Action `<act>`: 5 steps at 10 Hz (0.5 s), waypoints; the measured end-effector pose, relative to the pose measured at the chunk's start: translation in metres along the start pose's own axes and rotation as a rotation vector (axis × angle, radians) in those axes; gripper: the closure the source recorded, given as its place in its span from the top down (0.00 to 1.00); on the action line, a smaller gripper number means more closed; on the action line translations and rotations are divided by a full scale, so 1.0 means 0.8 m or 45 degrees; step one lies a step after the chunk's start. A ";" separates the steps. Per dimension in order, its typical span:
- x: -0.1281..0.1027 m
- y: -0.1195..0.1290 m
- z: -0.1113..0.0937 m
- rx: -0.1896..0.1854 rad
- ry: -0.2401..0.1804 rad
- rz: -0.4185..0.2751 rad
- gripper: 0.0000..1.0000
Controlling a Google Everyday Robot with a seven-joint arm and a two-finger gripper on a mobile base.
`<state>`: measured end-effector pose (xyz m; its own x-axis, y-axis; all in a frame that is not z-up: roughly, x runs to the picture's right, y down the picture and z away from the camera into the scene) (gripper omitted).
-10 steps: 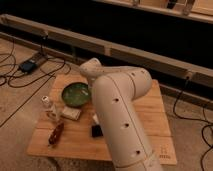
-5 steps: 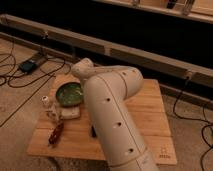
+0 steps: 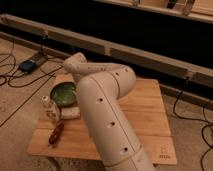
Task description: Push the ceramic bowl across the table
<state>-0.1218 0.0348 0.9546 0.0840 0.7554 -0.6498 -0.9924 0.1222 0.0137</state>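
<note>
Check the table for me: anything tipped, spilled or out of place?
Nothing stands out. The bowl sits level on the left of the table as seen here, the white cup stands beside it, and no spill shows. The arm hides the gripper and part of the tabletop, so I cannot vouch for those.

Cream-white arm [image 3: 105, 115] of rounded segments dotted with small dark holes, its tool hidden behind it.

arm [image 3: 107, 125]: folded at elbow | hand: hidden behind arm
</note>
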 end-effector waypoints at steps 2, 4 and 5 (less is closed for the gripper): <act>0.013 -0.026 -0.012 -0.010 -0.013 0.041 0.00; 0.017 -0.034 -0.010 -0.016 -0.015 0.042 0.00; 0.013 -0.028 -0.001 -0.019 -0.014 0.038 0.00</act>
<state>-0.0987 0.0394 0.9467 0.0554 0.7656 -0.6409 -0.9957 0.0902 0.0218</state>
